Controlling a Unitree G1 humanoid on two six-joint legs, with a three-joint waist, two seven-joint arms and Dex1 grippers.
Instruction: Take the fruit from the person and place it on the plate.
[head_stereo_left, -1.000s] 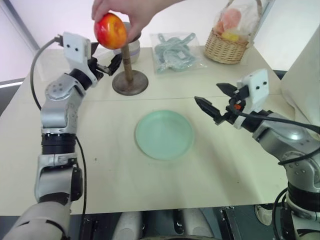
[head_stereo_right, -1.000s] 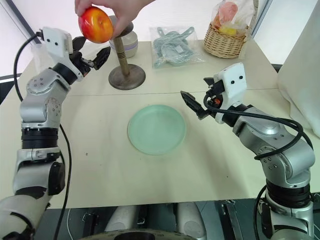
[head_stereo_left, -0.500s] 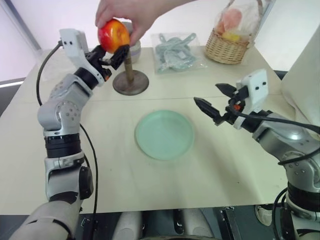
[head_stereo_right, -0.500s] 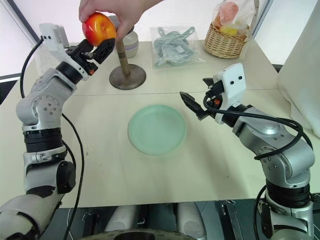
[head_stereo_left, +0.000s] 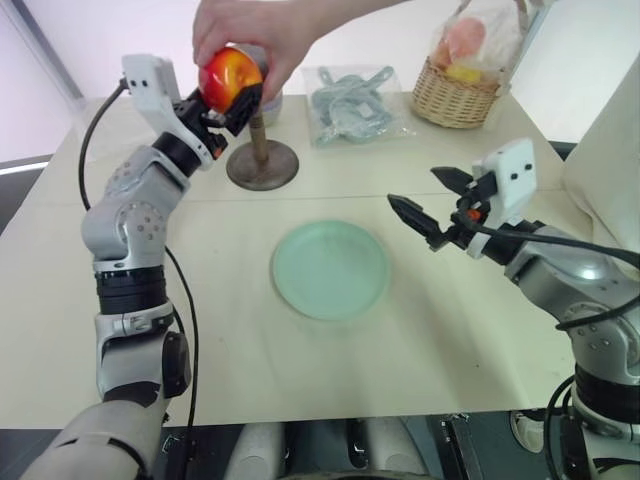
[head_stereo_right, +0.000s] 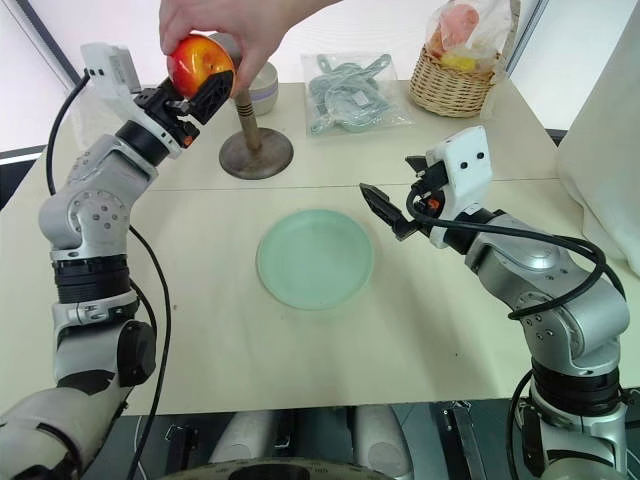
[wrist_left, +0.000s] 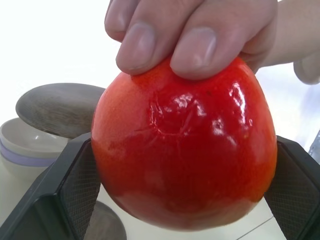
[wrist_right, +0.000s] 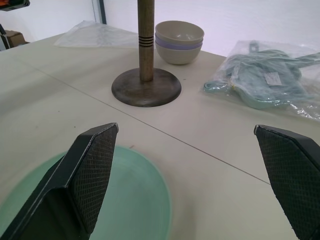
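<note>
Now the left gripper (head_stereo_left: 222, 104) stands wide open with the fruit (head_stereo_left: 229, 77) right between its fingers, held up by the person's hand (head_stereo_left: 258, 35) above the table's far-left corner, while the open, empty right gripper (head_stereo_left: 428, 205) hangs near the plate (head_stereo_left: 330, 270).

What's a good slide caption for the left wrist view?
Handover: the person's hand holds the red fruit from above, between the open left gripper's fingers.

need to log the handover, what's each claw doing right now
Left claw: open around the fruit, which the person's hand grips from above.
Right claw: open, holding nothing, above the table beside the plate.
</note>
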